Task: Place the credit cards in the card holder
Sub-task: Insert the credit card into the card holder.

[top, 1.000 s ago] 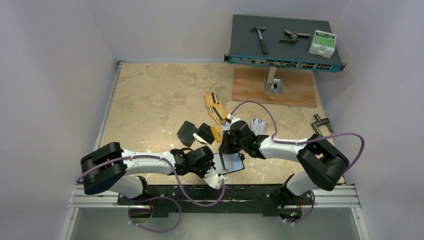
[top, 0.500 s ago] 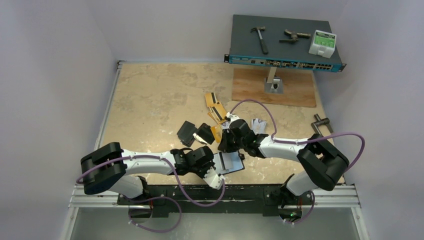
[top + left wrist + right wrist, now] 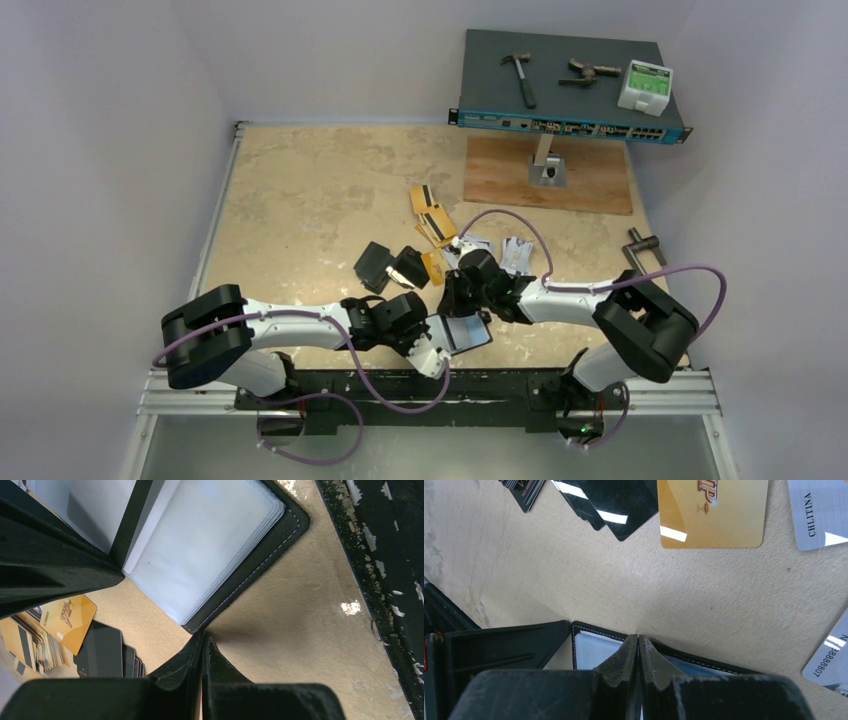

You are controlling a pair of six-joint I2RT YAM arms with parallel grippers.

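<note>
While the card holder (image 3: 466,333) lies open close to the near edge of the table (image 3: 300,190), clear sleeves facing up, you have a hand at each side of it. Your left hand (image 3: 202,647) has its fingers pressed together, tips at the holder's near-left edge (nothing shows between them). Your right hand (image 3: 638,642) is likewise closed, its tips over the holder's far stitched edge. Just beyond lie loose credit cards (image 3: 432,222): a gold card (image 3: 711,512), a fan of black cards (image 3: 624,502) to its left, and silver cards (image 3: 819,510) to its right. Farther back, at the far right, a wooden board (image 3: 548,178) lies below a blue network switch (image 3: 570,85) carrying a hammer (image 3: 520,78).
</note>
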